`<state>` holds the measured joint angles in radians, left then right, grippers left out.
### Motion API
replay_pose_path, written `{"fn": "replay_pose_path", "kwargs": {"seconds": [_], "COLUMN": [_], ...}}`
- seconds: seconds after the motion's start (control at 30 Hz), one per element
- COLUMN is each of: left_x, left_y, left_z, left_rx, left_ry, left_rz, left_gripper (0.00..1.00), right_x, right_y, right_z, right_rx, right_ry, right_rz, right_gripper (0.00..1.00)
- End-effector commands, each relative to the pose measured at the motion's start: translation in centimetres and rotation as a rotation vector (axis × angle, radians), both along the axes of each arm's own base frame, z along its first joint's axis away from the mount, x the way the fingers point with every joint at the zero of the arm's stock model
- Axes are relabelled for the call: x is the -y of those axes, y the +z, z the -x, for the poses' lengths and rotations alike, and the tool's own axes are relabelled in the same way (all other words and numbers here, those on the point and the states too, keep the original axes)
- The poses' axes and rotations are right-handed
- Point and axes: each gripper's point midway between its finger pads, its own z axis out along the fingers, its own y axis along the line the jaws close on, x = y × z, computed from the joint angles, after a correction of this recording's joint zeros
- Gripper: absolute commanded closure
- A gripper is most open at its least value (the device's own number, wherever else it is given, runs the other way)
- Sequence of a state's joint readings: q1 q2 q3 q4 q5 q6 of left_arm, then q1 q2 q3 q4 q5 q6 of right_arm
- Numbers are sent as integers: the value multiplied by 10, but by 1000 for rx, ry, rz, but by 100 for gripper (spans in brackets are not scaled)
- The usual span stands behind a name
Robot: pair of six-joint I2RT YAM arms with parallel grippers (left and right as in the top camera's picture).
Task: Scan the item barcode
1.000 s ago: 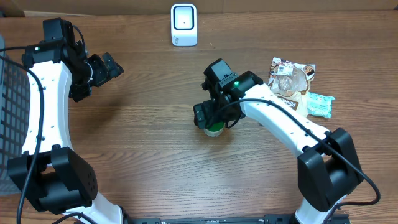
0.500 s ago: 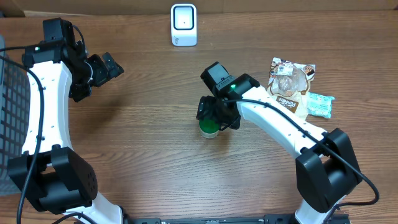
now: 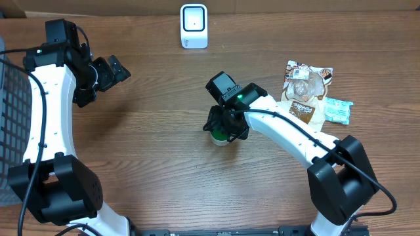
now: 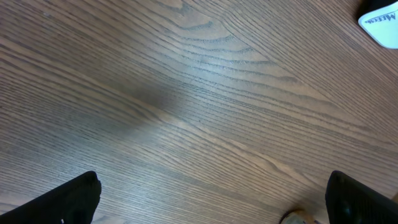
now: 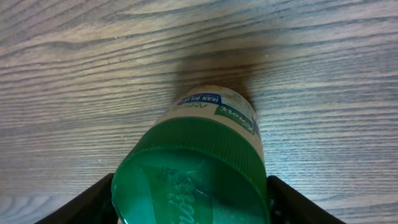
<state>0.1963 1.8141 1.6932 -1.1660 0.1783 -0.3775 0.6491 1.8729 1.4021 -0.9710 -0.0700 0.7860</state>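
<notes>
The right tool (image 5: 189,202) straddles the green ribbed lid of a small jar (image 5: 208,118) standing upright mid-counter (image 3: 157,177); whether it pinches yet, I cannot tell. The jar is probably light and rigid; the lid's sides look the best hold. Only the wrist view shows its label. Overhead shows the left tool (image 3: 108,71), spread wide and empty, and the scanner (image 3: 193,26) beyond.

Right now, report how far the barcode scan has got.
Done: the right gripper sits over the green-lidded jar, jaws either side of the lid. In hand: securing the grip; the jar stands on the table. Remaining: lift it, present it to the scanner. The left gripper hangs open.
</notes>
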Motion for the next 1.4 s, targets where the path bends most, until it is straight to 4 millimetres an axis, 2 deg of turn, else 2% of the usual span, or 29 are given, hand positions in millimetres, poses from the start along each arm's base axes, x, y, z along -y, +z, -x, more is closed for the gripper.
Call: {"fn": "replay_pose_path", "kwargs": {"seconds": [0.0,0.1,0.2,0.3,0.43,0.57,0.7,0.87,0.97,1.03,1.1,1.27,1.33,1.37], "left_x": [1,1,1,1,1,1,1,1,1,1,1,1,1,1], "left_y": [4,4,4,4,4,4,4,4,4,4,4,4,4,4], "left_z": [-2,-2,-2,-2,-2,-2,-2,-2,-2,-2,-2,-2,-2,-2], "left_rx": [14,14,14,14,14,14,14,14,14,14,14,14,14,14], "left_ry": [-12,-12,-12,-12,-12,-12,-12,-12,-12,-12,-12,-12,-12,-12], "left_rz": [-10,-10,-10,-10,-10,-10,-10,-10,-10,-10,-10,-10,-10,-10], "left_gripper": [0,0,0,0,1,0,0,0,1,0,1,0,1,0], "right_x": [3,0,-6,-12,-19,-27,-44,-42,-40,-42,-46,-53,-49,-48], "right_y": [-4,-2,0,3,6,9,12,11,12,17,27,71,80,79], "right_z": [-2,-8,-15,-23,-31,-31,-18,-11,-14,-18,-25,-52,-56,-56], "right_rx": [25,74,141,226,353,455,520,539,544,539,538,473,394,379], "right_ry": [74,208,380,624,1029,1424,1609,1745,1744,1671,1555,989,730,705], "right_rz": [30,28,30,49,103,146,36,19,22,13,-2,-110,-162,-165], "right_gripper": [35,41,42,48,49,36,25,18,14,0,0,0,0,0]}}
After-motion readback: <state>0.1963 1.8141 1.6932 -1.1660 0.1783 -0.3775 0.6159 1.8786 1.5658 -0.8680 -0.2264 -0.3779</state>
